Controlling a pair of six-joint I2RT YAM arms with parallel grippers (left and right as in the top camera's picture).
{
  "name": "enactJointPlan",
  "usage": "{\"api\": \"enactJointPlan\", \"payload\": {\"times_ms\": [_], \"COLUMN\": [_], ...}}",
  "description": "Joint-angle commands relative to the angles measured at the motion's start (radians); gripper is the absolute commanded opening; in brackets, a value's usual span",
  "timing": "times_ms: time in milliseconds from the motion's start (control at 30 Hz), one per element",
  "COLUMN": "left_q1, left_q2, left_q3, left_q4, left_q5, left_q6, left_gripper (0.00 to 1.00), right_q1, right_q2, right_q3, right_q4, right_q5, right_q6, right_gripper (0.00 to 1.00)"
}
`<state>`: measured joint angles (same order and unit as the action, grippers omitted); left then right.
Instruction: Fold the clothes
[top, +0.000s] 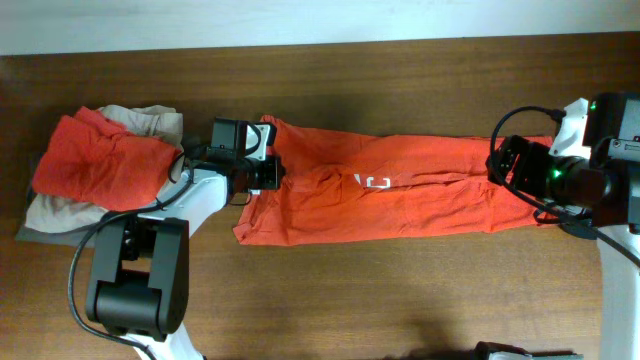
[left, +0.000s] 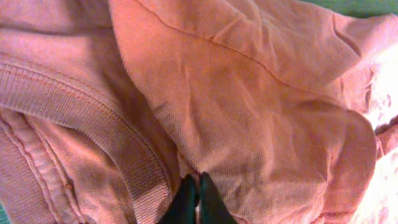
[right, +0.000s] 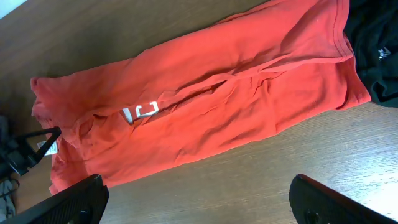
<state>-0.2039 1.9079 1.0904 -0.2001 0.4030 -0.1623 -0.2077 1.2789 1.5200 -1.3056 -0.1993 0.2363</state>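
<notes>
Wood table (top: 400, 300) w/ orange T-shirt (top: 450, 205), white "C" lettering (top: 378, 181) only partly legible.

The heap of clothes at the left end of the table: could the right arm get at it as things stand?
Probably not. The heap lies at the far end from the right arm, with the long orange shirt stretched out and the left arm in between.
</notes>
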Motion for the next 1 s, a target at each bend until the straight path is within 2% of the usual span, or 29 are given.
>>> {"api": "enactJointPlan", "payload": {"times_ms": [0, 100, 500, 967], "left_q1": [0.000, 0.000, 0.000, -0.001], "left_q2": [0.016, 0.011, -0.018, -0.019], "left_q3": [0.022, 0.061, 0.307, 0.320], "left_q4": [-0.011, -0.064, -0.467, -0.726], "left_q5": [0.026, 0.040, 0.045, 0.045], "left_q6": [0.015, 0.015, 0.023, 0.022], "left_gripper": [0.00, 0.00, 0.00, 0.01], "right_q1": [-0.002, -0.002, -0.002, -0.002], "right_q2": [-0.003, -0.003, -0.003, -0.003], "right_q3": [0.002, 0.002, 0.002, 0.002], "right_q4": [0.003, 0.003, 0.003, 0.004], "right_q5": [0.002, 0.002, 0.021, 0.029], "right_q6": [0.005, 0.005, 0.005, 0.005], "right_gripper": [0.98, 0.98, 0.98, 0.98]}}
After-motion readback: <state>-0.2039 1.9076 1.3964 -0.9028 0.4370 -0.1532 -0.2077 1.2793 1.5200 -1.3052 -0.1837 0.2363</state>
